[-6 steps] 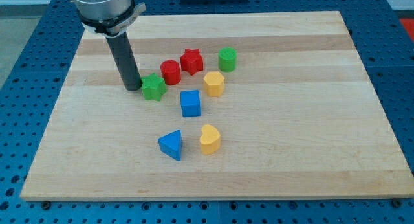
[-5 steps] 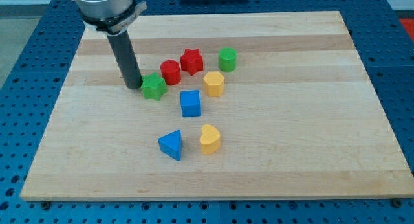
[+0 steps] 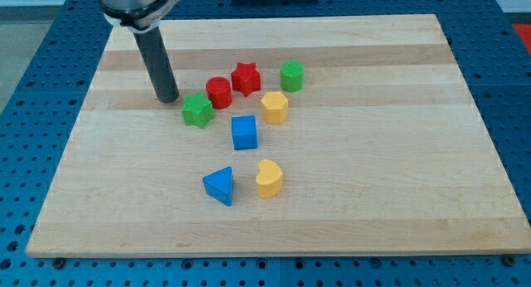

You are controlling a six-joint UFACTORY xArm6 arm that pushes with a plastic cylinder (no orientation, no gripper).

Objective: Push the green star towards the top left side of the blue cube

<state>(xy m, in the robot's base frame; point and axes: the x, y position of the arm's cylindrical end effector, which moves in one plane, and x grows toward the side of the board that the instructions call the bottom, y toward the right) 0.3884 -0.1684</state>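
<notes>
One green star [image 3: 197, 110] sits flat, upper-left of blue cube [image 3: 244, 132].

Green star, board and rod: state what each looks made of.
Green star: looks like plastic or painted wood, uniform matte green with no grain showing; cannot tell which.
Board: light wood, visible grain in lengthwise strips, satin finish.
Rod, ending in my tip just up-left of the star: dark, smooth, faint sheen; metal or plastic.
</notes>
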